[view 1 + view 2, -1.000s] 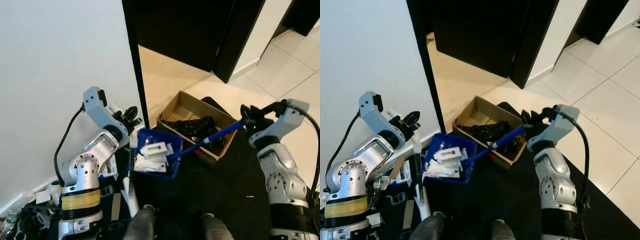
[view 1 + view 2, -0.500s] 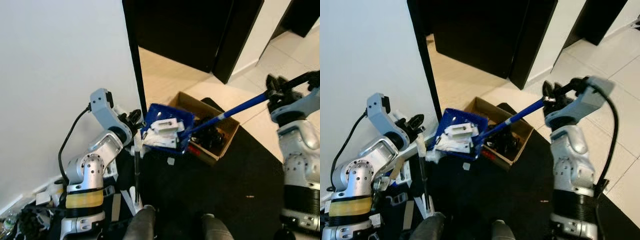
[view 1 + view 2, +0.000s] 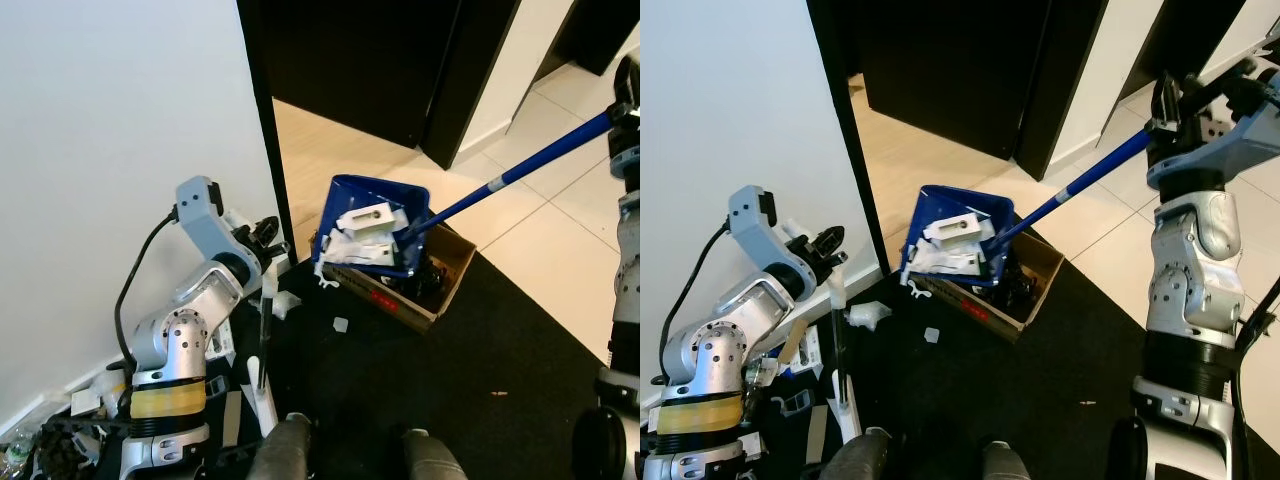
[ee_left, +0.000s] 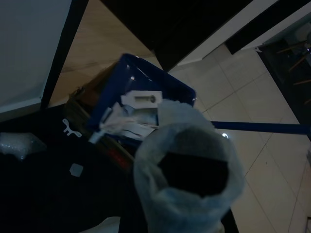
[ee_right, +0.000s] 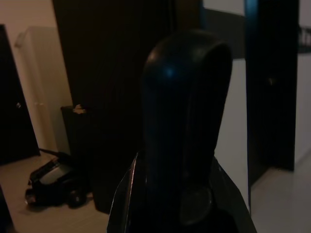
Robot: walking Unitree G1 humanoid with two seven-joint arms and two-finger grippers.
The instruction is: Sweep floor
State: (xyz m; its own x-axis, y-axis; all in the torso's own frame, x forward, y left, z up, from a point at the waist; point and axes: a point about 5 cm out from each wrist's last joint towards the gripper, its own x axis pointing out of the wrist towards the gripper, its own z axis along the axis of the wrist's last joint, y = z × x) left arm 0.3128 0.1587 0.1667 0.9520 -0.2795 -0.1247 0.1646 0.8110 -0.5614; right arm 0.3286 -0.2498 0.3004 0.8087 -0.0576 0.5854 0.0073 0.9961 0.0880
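Left eye view shows a red label (image 3: 381, 297) on the near side of the cardboard box (image 3: 438, 301), but its writing is too small to read.

The blue dustpan (image 3: 378, 225) is tilted up over the left end of that box, its open side facing the camera, with white plastic scraps (image 3: 362, 222) heaped inside it. Its long blue handle (image 3: 1087, 178) runs up and to the right to the right gripper (image 3: 1162, 105), whose black fingers are closed around the handle's far end. The pan is a deep blue scoop with raised walls; the handle is a thin straight pole with a pale band partway along.

The box sits on a black mat (image 3: 480, 370), open-topped, with dark items inside. A few white bits (image 3: 340, 324) lie on the mat just left of the box, and a crumpled white piece (image 3: 864, 316) lies nearer the wall.

The left gripper (image 3: 268, 238) is at the left, near the black door frame (image 3: 262, 130), closed on the top of a broom (image 3: 265, 330) that stands upright with its pale lower end (image 3: 262, 395) on the mat. In the left wrist view a pale wrapping (image 4: 187, 170) covers the broom's top, and the dustpan is seen beyond it over the box.

Beige floor (image 3: 330, 140) lies beyond the doorway, and pale tiles (image 3: 540, 240) to the right.
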